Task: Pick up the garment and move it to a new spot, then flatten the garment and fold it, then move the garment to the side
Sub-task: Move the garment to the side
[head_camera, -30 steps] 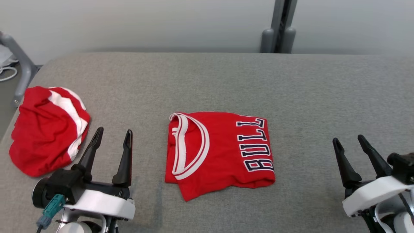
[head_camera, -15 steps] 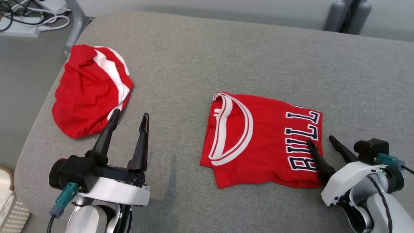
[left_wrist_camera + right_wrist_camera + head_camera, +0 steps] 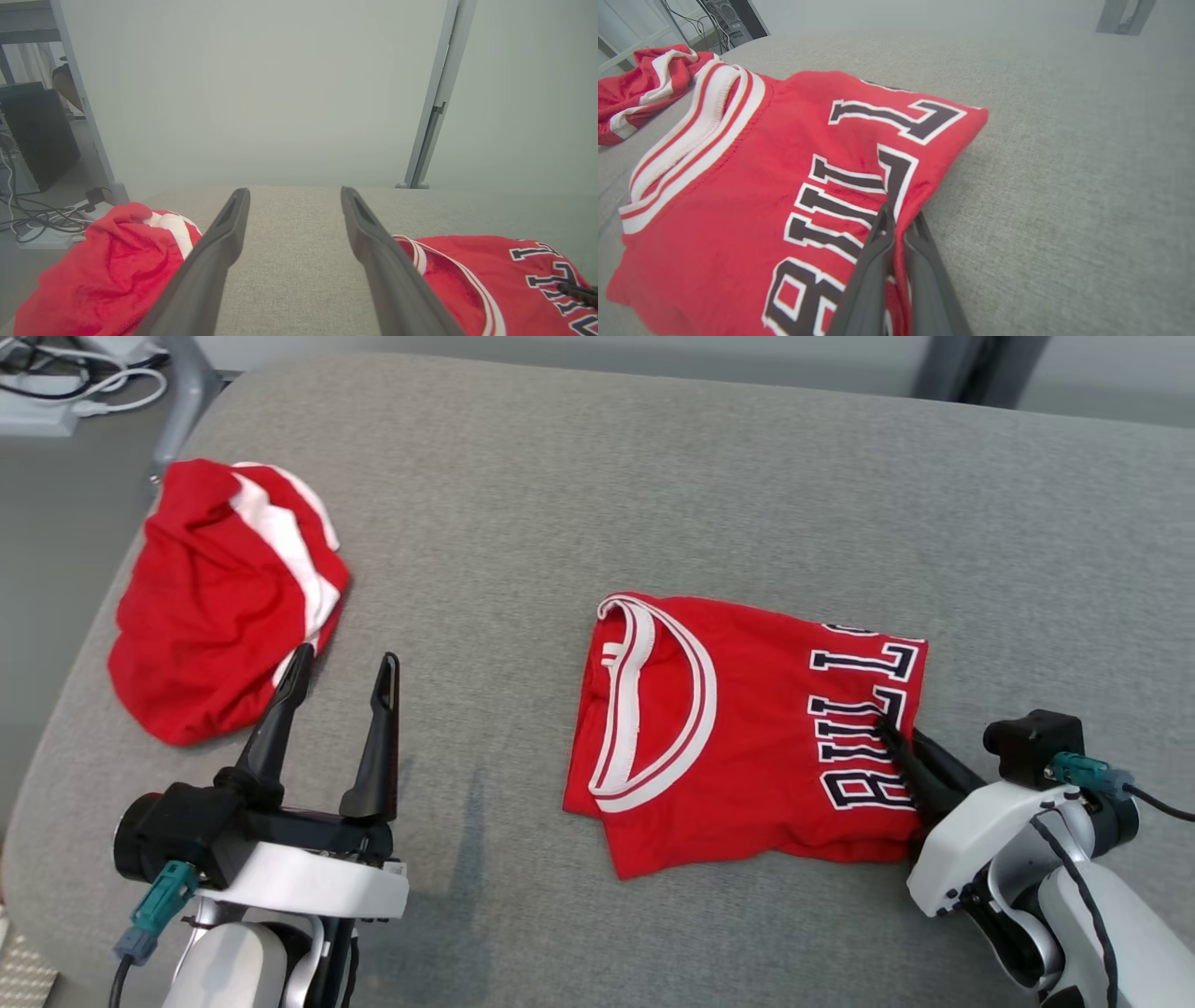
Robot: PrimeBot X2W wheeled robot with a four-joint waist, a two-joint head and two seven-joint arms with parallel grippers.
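Right hand (image 3: 896, 215) was clamped on the folded garment (image 3: 738, 737) at its right edge; left hand (image 3: 346, 658) stood wide open, empty. Soft, light cloth; gripping every layer judged advisable.

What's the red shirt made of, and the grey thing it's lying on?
Shirt: looks like soft knit cloth, matte and fuzzy close up, with ribbed white collar trim.
Grey top: probably woven fabric over padding, matte, fine speckled weave, rounded corner.

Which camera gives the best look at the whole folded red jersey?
The head view: the folded red jersey shows nearly whole, collar to lettering. The right wrist view shows its lettering and collar close up, cropped at the bottom; the left wrist view catches one part at its lower right.
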